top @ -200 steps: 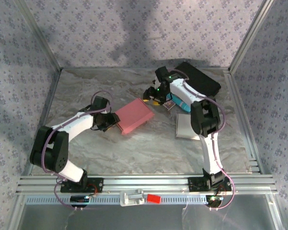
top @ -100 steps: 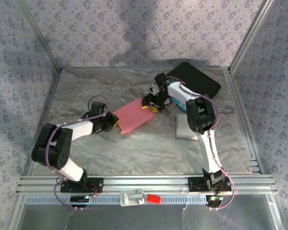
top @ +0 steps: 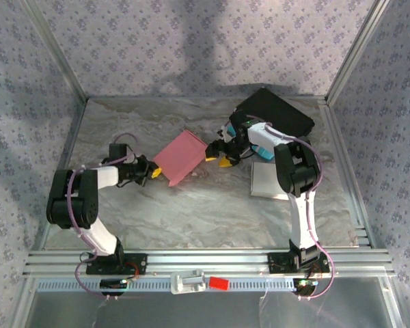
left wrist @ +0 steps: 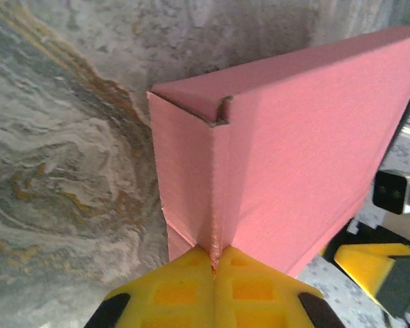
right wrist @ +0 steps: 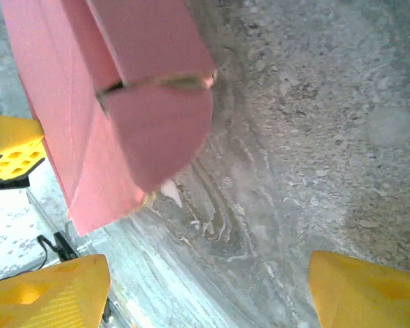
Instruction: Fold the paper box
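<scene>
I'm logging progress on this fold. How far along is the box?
Done: the box has closed into a flat carton, its side panels creased at the corner in the left wrist view. In hand: the left gripper is shut on that corner, and the right gripper stands open by the other end. Left: the rounded flap there looks untucked, so that end remains to be closed.

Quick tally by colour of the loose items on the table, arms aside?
Pink: 1, the paper box
Black: 1, a flat panel
White: 1, a flat sheet
Light blue: 1, a small item, partly hidden
Patterned: 1, a small card, hidden behind the right gripper
Total: 5
</scene>
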